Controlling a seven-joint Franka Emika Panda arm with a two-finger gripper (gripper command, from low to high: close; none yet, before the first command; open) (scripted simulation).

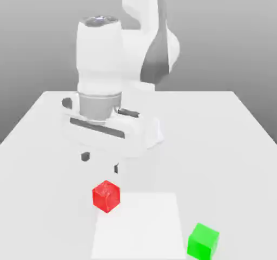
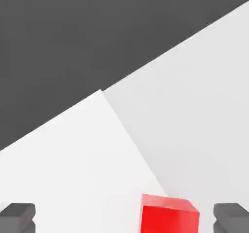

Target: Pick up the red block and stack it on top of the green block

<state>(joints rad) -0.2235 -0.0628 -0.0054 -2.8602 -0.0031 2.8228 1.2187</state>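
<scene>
Your claw (image 1: pixel 100 163) stands wide and holds nothing, above the red block (image 1: pixel 106 196), which lies at the white sheet's (image 1: pixel 139 226) edge. Grasping and stacking are both left to do. The exterior view gives you the green block (image 1: pixel 203 242); the hand view gives you the dark area (image 2: pixel 73 42) past the desk (image 2: pixel 194 91).

bright even lighting, pale washed-out whites, dim grey background
</scene>
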